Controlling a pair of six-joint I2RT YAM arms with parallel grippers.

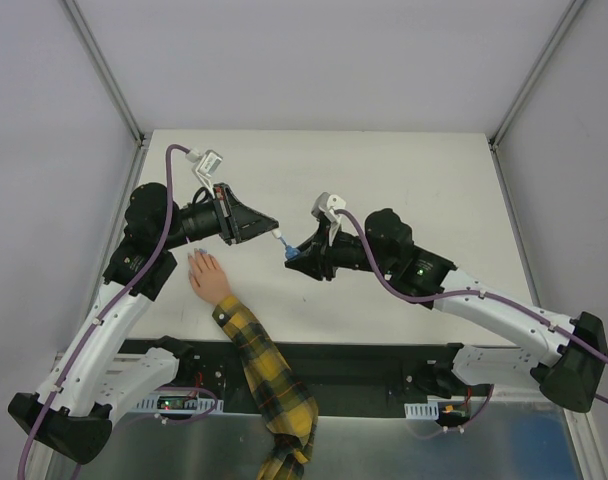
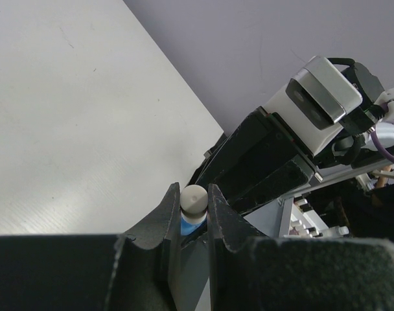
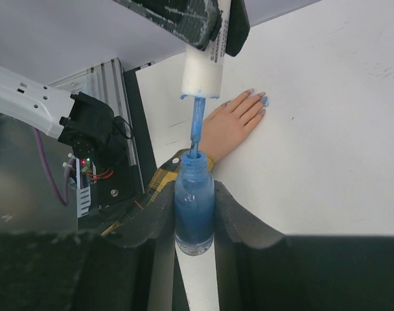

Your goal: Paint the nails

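Note:
A small peach hand [image 1: 206,275] with a yellow-and-black plaid sleeve [image 1: 259,365] lies flat on the white table. In the right wrist view one of its nails [image 3: 264,100] looks tinted light blue. My right gripper [image 3: 194,194] is shut on a blue nail polish bottle [image 3: 195,207], held above the table to the right of the hand. My left gripper [image 2: 194,194] is shut on the white cap [image 2: 194,196] of the brush. The blue brush stem [image 3: 196,123] reaches down into the bottle's neck. In the top view the two grippers meet at the bottle [image 1: 294,252].
The white table [image 1: 414,180] is bordered by grey walls and metal rails. A black strip with electronics [image 1: 184,400] runs along the near edge under the arm bases. The sleeve trails off the near edge of the table.

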